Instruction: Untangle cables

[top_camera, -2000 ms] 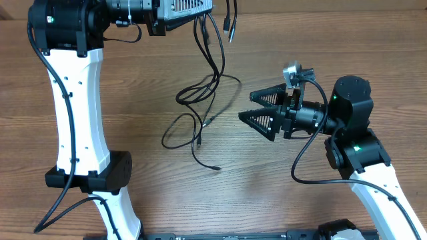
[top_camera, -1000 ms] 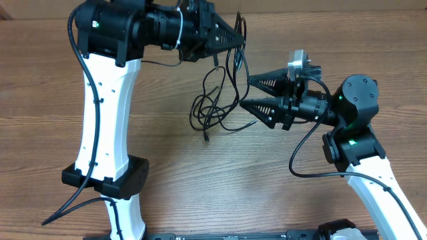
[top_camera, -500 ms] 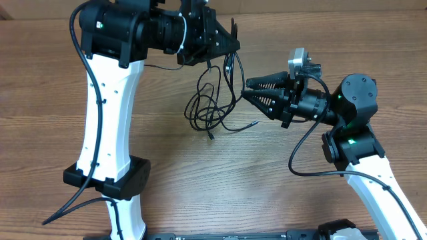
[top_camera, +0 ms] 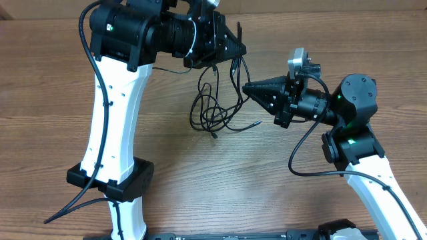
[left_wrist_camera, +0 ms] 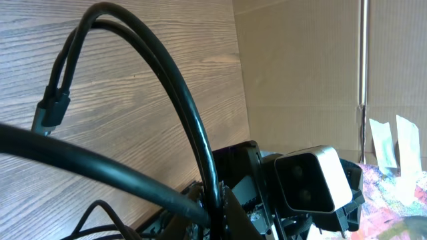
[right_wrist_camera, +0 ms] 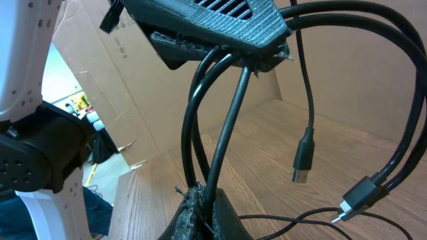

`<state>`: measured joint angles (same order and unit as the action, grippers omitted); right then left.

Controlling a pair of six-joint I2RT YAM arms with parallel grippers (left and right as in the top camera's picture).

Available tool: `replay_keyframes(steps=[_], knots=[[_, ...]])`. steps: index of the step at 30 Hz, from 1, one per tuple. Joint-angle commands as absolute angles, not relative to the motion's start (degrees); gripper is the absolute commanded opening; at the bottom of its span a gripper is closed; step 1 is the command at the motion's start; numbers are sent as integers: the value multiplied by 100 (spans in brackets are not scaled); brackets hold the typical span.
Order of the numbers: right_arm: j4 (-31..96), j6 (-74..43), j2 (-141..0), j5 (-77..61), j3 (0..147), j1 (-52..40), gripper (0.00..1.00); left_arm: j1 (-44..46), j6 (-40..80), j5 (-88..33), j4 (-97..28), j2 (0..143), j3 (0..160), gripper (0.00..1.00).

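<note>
- left end effector, top centre, is clenched on the cables; their loops hang mid-frame over the worktop.
- right end effector grips the cables just below; you should draw away slowly, watching for snags.

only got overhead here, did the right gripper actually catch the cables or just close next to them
observer: the right wrist view shows the right gripper shut on the cables, with strands running straight into its tips.
operator: and the left one
observer: in that view the left gripper clamps strands higher up, and they appear to run down to the right one.
operator: any loose ends
observer: a silver-tipped plug hangs free beside the held strands.
</note>
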<state>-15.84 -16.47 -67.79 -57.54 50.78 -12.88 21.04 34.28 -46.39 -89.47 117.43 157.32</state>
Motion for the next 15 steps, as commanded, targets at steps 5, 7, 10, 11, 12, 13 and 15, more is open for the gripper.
replay_keyframes(steps=[5, 7, 10, 11, 12, 13, 15], knots=[[-1291, -1702, -6781, -5354, 5146, -1236, 4, 2049, 3297, -4639, -9043, 11646, 15852, 5], [-1022, -1826, -6781, -5085, 5146, -1133, 4, 1949, 3295, -4759, -9089, 11646, 15852, 5], [-746, -1865, -6781, -4952, 5146, -906, 4, 1712, 3242, -5013, -9196, 11646, 15852, 5], [-703, -1933, -6781, -4923, 5146, -821, 4, 1627, 3173, -5120, -9236, 11646, 15852, 4], [-668, -1977, -6781, -4899, 5146, -731, 4, 1520, 3116, -5247, -9297, 11646, 15852, 4], [-663, -1997, -6781, -4908, 5146, -644, 4, 1426, 3065, -5358, -9347, 11646, 15852, 4], [-668, -2086, -6779, -4910, 5146, -473, 4, 1223, 2947, -5564, -9456, 11646, 15852, 4]])
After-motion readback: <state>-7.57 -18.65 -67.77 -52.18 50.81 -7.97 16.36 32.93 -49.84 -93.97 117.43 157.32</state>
